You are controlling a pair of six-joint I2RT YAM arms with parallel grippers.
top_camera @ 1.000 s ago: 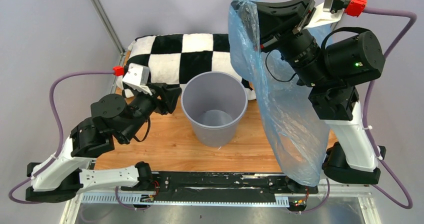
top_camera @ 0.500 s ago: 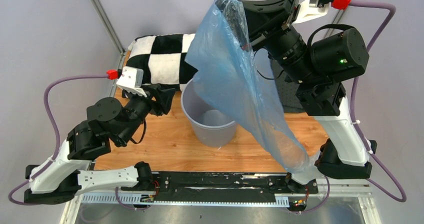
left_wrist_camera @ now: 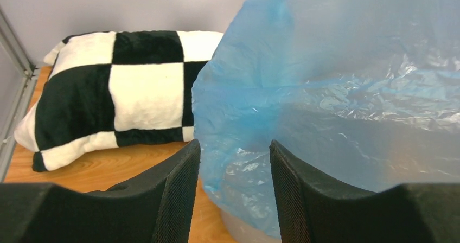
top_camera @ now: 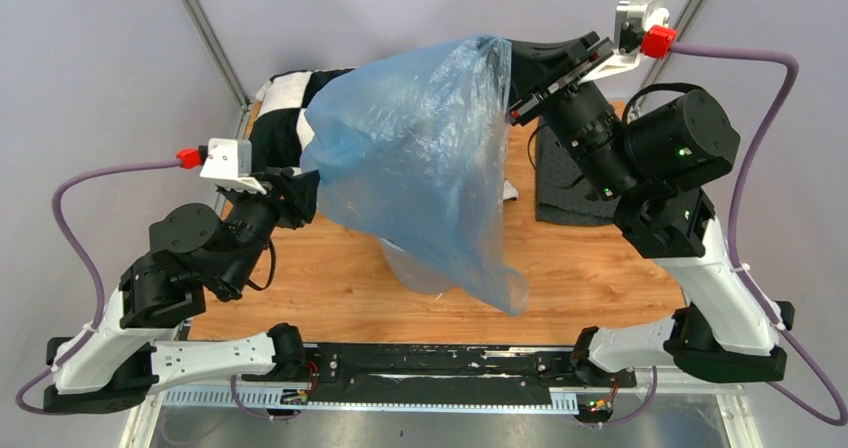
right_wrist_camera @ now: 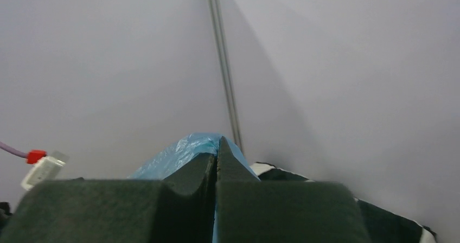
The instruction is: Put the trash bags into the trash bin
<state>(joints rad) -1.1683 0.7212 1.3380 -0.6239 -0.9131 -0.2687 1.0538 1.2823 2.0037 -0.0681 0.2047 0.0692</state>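
The light-blue translucent trash bag [top_camera: 420,158] hangs in the air, billowing over the middle of the table. My right gripper [top_camera: 507,68] is shut on its top edge, high above the table; the bag's blue plastic [right_wrist_camera: 179,151] shows past the closed fingers. The bag covers most of the light-grey trash bin [top_camera: 425,276], of which only the lower wall shows. In the left wrist view the bag [left_wrist_camera: 336,91] drapes over the bin's wall [left_wrist_camera: 244,229]. My left gripper [top_camera: 305,190] is open and empty, just left of the bag; its fingers [left_wrist_camera: 173,194] frame the bag's lower edge.
A black-and-white checkered pillow [top_camera: 285,118] lies at the back left, also seen in the left wrist view [left_wrist_camera: 114,91]. A dark grey dotted mat [top_camera: 560,183] lies at the back right. The wooden table [top_camera: 330,288] shows in front of the bin.
My right gripper has swung the bag from the right side leftward, so it now hangs over the bin. My left gripper has shifted a little left.
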